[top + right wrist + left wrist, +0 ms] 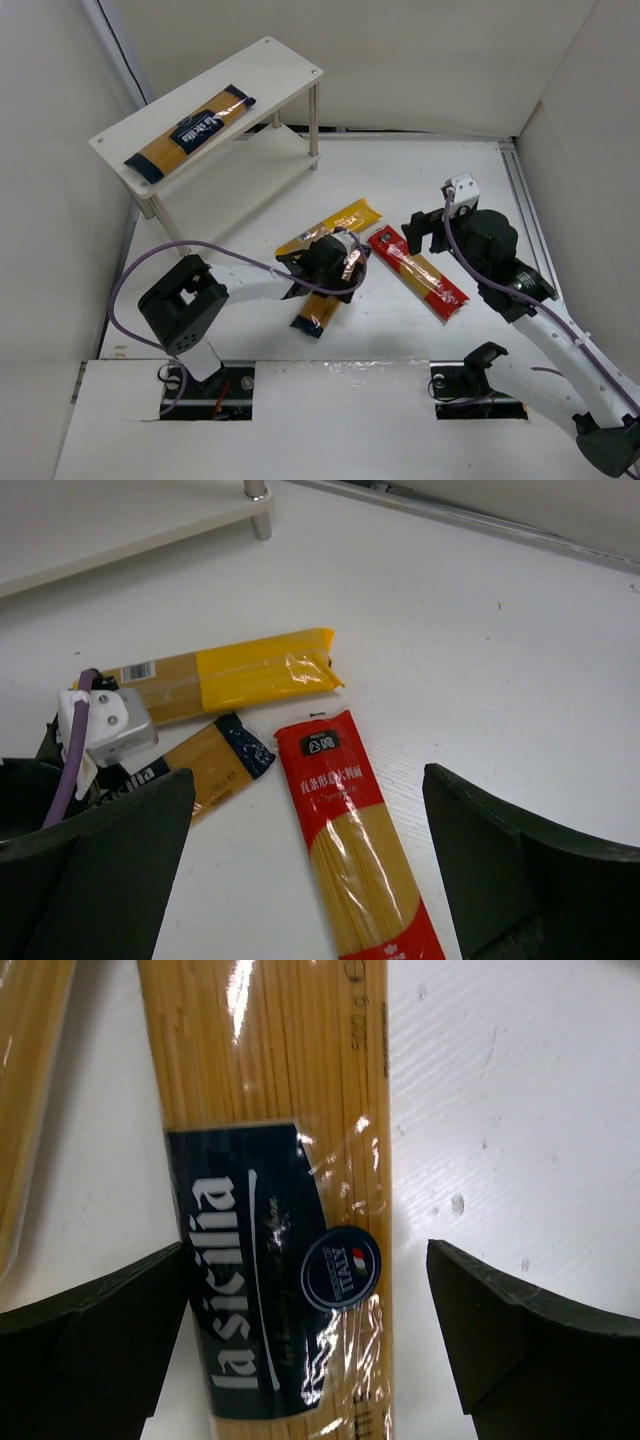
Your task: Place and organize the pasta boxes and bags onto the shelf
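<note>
One clear packet with navy ends lies on the top board of the white shelf. A second navy-labelled packet lies on the table under my left gripper. In the left wrist view the open gripper straddles this packet at its label, with a gap at the right finger. The yellow packet lies just beyond it and the red packet to the right. My right gripper is open and empty, hovering over the red packet.
The shelf's lower board and one metal leg show at the top of the right wrist view, with the yellow packet and the navy packet's end below them. White walls enclose the table on both sides.
</note>
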Available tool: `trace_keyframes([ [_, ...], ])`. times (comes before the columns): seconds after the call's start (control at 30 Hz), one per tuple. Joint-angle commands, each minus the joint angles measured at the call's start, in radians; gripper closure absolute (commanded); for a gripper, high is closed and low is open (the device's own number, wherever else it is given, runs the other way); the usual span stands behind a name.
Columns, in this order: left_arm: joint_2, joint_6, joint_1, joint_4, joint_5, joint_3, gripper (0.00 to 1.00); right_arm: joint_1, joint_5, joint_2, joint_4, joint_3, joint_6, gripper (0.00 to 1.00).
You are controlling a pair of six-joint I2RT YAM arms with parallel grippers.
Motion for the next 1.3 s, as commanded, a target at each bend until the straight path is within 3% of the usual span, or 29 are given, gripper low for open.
trace_keyframes([
  [0.0,0.061,0.006,-0.005,-0.02,0.031,0.034,0.0,-0.01,-0.016,-0.021,-0.006,-0.014,0.003,0.0],
  [0.03,0.085,0.006,-0.005,-0.031,0.019,0.044,0.0,-0.019,-0.016,-0.03,-0.006,-0.025,0.003,0.0],
  [0.1,0.113,0.006,-0.005,-0.055,-0.007,0.069,0.13,-0.02,-0.007,-0.039,-0.015,-0.025,0.003,0.0],
  [0.23,0.182,-0.031,-0.005,-0.135,-0.099,0.113,0.62,-0.029,0.036,-0.062,-0.024,-0.025,0.003,0.0],
  [0.27,0.194,-0.031,-0.005,-0.146,-0.099,0.113,0.67,-0.029,0.036,-0.077,-0.024,-0.034,0.003,0.0],
  [0.3,0.194,-0.04,-0.016,-0.156,-0.113,0.126,0.79,-0.029,0.051,-0.09,-0.024,-0.034,-0.006,0.0],
  [0.33,0.194,-0.04,-0.016,-0.156,-0.113,0.126,0.79,-0.029,0.062,-0.09,-0.024,-0.034,-0.007,0.0],
  [0.37,0.194,-0.04,-0.027,-0.156,-0.113,0.126,0.95,-0.039,0.062,-0.101,-0.036,-0.034,-0.007,0.0],
  [0.4,0.185,-0.04,-0.027,-0.156,-0.113,0.126,1.0,-0.04,0.073,-0.113,-0.036,-0.034,-0.007,0.0],
  [0.6,0.052,0.035,-0.067,-0.166,-0.209,0.19,1.0,-0.049,0.093,-0.156,-0.056,-0.043,-0.016,0.0],
  [0.77,-0.175,0.286,-0.067,-0.104,-0.278,0.326,1.0,-0.049,0.102,-0.212,-0.056,-0.061,-0.016,0.0],
  [0.87,-0.246,0.441,-0.042,-0.094,-0.236,0.411,1.0,-0.049,0.113,-0.239,-0.075,-0.062,-0.016,0.0],
  [0.9,-0.255,0.467,-0.01,-0.094,-0.164,0.475,1.0,-0.049,0.113,-0.239,-0.075,-0.062,-0.016,0.0],
  [1.0,-0.266,0.571,0.027,-0.103,-0.15,0.602,1.0,-0.049,0.122,-0.265,-0.084,-0.072,-0.016,0.0],
  [1.13,-0.266,0.71,0.045,-0.1,-0.253,0.791,1.0,-0.049,0.131,-0.274,-0.084,-0.072,-0.025,0.0],
  [1.23,-0.266,0.837,0.077,0.039,-0.285,0.851,1.0,-0.049,0.131,-0.274,-0.084,-0.072,-0.034,0.0],
  [1.27,-0.278,0.95,0.088,0.098,-0.285,0.851,1.0,-0.049,0.131,-0.263,-0.084,-0.072,-0.034,0.0],
])
